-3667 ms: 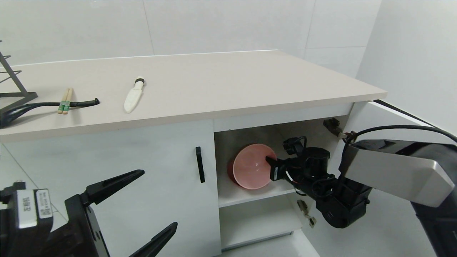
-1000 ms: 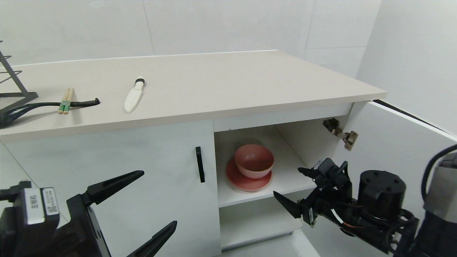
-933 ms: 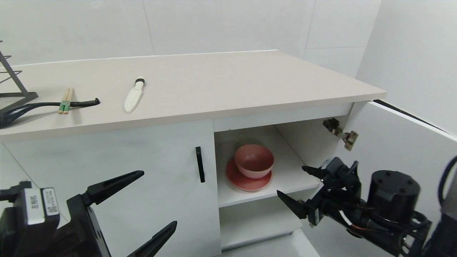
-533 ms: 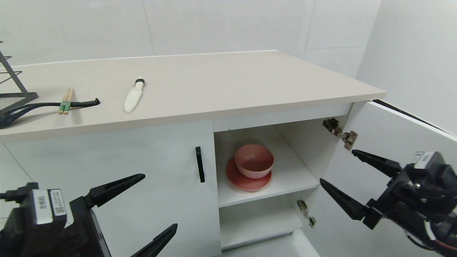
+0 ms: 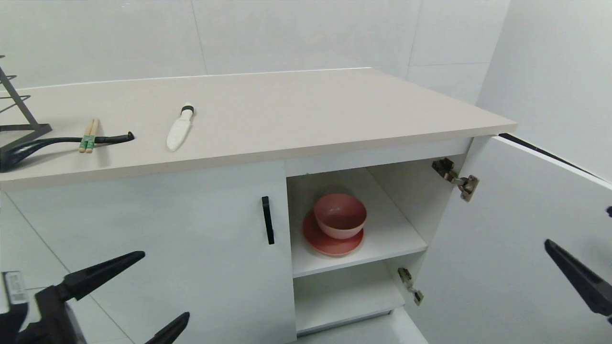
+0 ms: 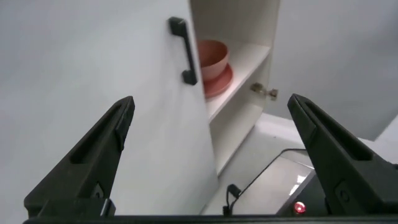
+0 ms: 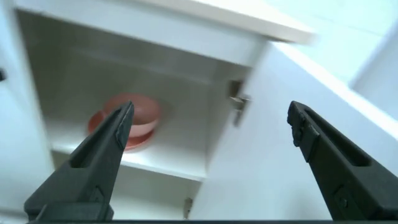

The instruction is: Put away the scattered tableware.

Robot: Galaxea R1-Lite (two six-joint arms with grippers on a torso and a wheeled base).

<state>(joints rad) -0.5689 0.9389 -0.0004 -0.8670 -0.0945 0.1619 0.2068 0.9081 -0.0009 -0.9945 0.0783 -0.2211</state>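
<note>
A pink bowl (image 5: 340,215) sits upright in a red plate (image 5: 330,244) on the upper shelf of the open cabinet. My right gripper (image 5: 577,225) hangs open and empty at the far right, outside the cabinet in front of its open door. Its wrist view looks back at the bowl (image 7: 144,112) and plate (image 7: 138,139) between the spread fingers of that gripper (image 7: 211,109). My left gripper (image 5: 165,284) is open and empty, low at the front left before the shut door. On the counter lie a white knife (image 5: 179,128), chopsticks (image 5: 88,135) and a black ladle (image 5: 57,142).
The right cabinet door (image 5: 516,215) stands swung open to the right, hinges (image 5: 454,177) exposed. The left door is shut, with a black handle (image 5: 267,220). A lower shelf (image 5: 344,296) lies under the plate. A black wire rack (image 5: 19,114) stands at the counter's left edge.
My right gripper let go of the pink bowl, which now rests in the plate, and drew back out of the cabinet to the right. My left gripper dropped lower.
</note>
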